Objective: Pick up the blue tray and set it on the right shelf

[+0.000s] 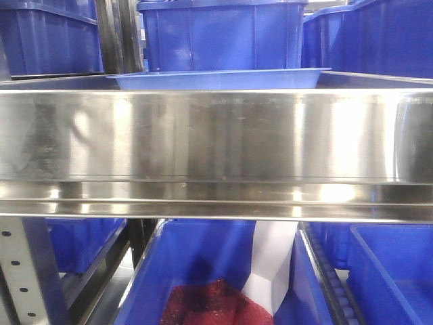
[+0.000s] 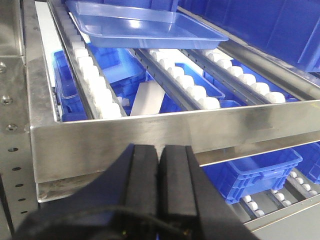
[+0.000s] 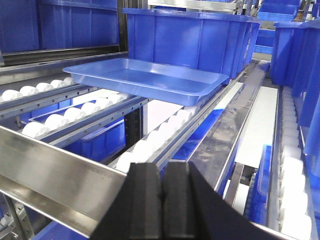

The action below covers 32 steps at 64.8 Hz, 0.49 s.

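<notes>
The light-blue tray rests on the white roller rails of the stainless-steel shelf, behind its tall shiny front lip. It also shows in the left wrist view and in the right wrist view, lying flat in front of a deep dark-blue bin. My left gripper is shut and empty, just in front of the shelf's front lip. My right gripper is shut and empty, over the front lip, well short of the tray.
Deep dark-blue bins stand behind the tray and on either side. More blue bins sit below the shelf; one holds something red. A grey perforated upright stands at the lower left. White rollers run along the rails.
</notes>
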{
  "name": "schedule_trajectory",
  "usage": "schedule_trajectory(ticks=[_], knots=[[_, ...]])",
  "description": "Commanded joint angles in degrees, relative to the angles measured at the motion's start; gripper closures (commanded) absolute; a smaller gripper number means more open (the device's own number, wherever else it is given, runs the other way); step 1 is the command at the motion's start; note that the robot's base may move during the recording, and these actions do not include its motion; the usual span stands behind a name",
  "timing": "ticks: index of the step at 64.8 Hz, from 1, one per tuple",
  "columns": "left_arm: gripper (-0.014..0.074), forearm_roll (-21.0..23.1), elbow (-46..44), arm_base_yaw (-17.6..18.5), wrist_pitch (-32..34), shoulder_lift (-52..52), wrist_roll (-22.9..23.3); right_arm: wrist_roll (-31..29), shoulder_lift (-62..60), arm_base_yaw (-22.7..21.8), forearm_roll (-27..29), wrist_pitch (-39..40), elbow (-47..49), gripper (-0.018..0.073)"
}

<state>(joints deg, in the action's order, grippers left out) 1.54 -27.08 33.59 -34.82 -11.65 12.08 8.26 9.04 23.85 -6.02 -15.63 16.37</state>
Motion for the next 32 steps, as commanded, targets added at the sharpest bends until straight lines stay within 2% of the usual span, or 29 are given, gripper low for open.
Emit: schedule_trajectory(ticks=[1, 17, 22, 32], knots=[[0.0645, 0.1, -1.5, 0.3, 5.0, -0.5, 0.3, -0.5, 0.5, 0.1, -0.9, 5.8, 1.6, 0.0504], [0.0645, 0.0, -1.5, 0.0, 4.9, -0.5, 0.3, -0.5, 0.5, 0.1, -0.9, 5.8, 1.6, 0.0504], [0.0645, -2.7, -1.5, -2.2, 5.0, 0.1, 0.1, -0.5, 0.5, 0.1, -0.9, 5.8, 1.6, 0.0504], [0.0645, -2.3, 0.6, -10.1, 7.7, 2.8, -2.7, -0.5, 0.5, 0.1, -0.9, 5.8, 1.6, 0.0504]])
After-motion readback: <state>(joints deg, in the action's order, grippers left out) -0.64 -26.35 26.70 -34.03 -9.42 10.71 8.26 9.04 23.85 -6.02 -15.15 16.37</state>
